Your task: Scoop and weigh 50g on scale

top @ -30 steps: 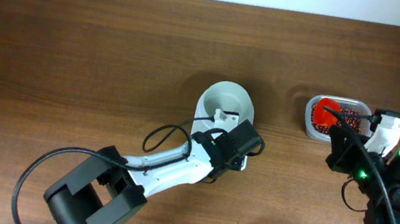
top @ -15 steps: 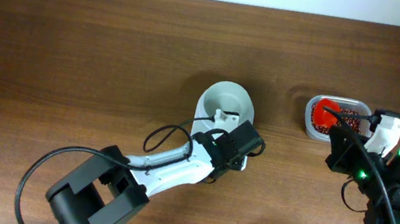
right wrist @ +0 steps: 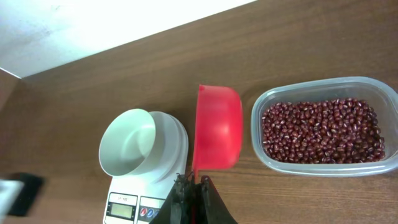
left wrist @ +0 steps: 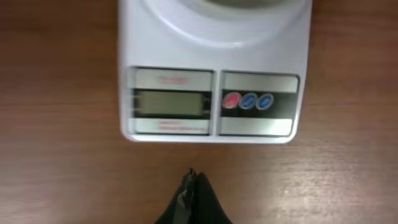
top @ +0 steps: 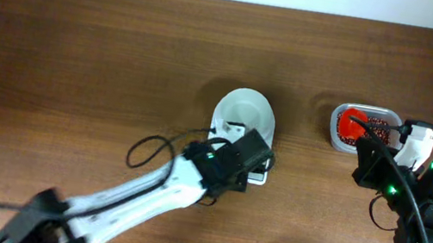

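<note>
Overhead view: mid-table, the left gripper (left wrist: pixel 194 186), fingers pressed together, hangs just off the 6 o'clock edge of the scale (top: pixel 244 110), over the wood. At 3 o'clock from the scale, the right gripper (right wrist: pixel 193 182) is clamped on a red scoop (right wrist: pixel 217 127) above the bean tub's (right wrist: pixel 256 140) 9 o'clock end.

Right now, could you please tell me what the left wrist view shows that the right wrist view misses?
Left wrist only: a close look at the grey LCD display and red and blue buttons of the small white digital kitchen scale. Right wrist only: the red plastic scoop, the clear plastic tub of red beans, the inside of the round white bowl. Both: the scale's front and the brown wooden table.
</note>
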Controlling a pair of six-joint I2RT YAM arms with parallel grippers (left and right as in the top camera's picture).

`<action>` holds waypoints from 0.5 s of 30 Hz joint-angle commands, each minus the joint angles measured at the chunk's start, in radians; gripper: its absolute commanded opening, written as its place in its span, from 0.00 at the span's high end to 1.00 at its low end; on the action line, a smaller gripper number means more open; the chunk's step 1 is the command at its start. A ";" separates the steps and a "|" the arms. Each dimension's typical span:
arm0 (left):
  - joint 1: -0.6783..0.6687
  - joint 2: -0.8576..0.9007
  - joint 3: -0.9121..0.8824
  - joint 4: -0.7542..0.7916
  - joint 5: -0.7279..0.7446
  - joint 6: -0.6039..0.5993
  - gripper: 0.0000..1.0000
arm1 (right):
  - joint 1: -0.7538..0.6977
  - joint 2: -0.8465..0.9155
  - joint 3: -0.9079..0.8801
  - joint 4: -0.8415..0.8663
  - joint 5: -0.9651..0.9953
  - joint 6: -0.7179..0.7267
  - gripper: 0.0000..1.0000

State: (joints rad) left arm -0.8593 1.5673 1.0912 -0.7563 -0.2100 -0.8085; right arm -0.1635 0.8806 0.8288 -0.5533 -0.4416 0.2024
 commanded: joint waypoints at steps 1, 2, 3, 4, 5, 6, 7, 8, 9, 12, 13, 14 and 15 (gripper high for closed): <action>0.026 -0.188 0.012 -0.061 -0.172 -0.002 1.00 | 0.005 -0.002 0.015 0.021 0.006 -0.002 0.96; 0.027 -0.216 0.012 -0.060 -0.189 -0.002 1.00 | 0.005 -0.002 0.015 0.032 0.006 -0.002 0.96; 0.027 -0.243 0.012 -0.060 -0.214 -0.002 1.00 | 0.005 0.000 0.015 0.039 0.006 -0.002 0.96; 0.027 -0.262 0.012 -0.060 -0.217 -0.002 0.91 | 0.005 0.003 0.015 0.041 0.006 -0.002 0.96; 0.027 -0.266 0.012 -0.061 -0.217 -0.002 0.89 | 0.005 0.008 0.015 0.042 0.006 0.002 0.96; 0.027 -0.265 0.012 -0.061 -0.217 -0.002 0.92 | 0.005 0.015 0.015 0.042 0.008 0.016 0.96; 0.027 -0.265 0.012 -0.061 -0.217 -0.002 0.93 | 0.005 0.021 0.015 0.043 0.009 0.017 0.96; 0.027 -0.265 0.012 -0.061 -0.217 -0.002 0.87 | 0.005 0.035 0.015 0.047 0.009 0.017 0.96; 0.027 -0.265 0.012 -0.060 -0.217 -0.002 0.74 | 0.005 0.048 0.015 0.050 0.008 0.017 0.96; 0.027 -0.265 0.012 -0.060 -0.217 -0.002 0.76 | 0.005 0.074 0.015 0.061 0.005 0.041 0.96; 0.027 -0.265 0.012 -0.060 -0.216 -0.002 1.00 | 0.005 0.077 0.015 0.063 0.005 0.042 0.96; 0.027 -0.265 0.012 -0.060 -0.214 -0.003 1.00 | 0.005 0.077 0.015 0.063 0.005 0.043 0.96; 0.027 -0.265 0.011 -0.060 -0.213 -0.018 1.00 | 0.005 0.077 0.015 0.063 0.005 0.043 0.96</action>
State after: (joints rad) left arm -0.8345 1.3132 1.0920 -0.8127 -0.4057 -0.8093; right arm -0.1635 0.9585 0.8284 -0.4953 -0.4416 0.2329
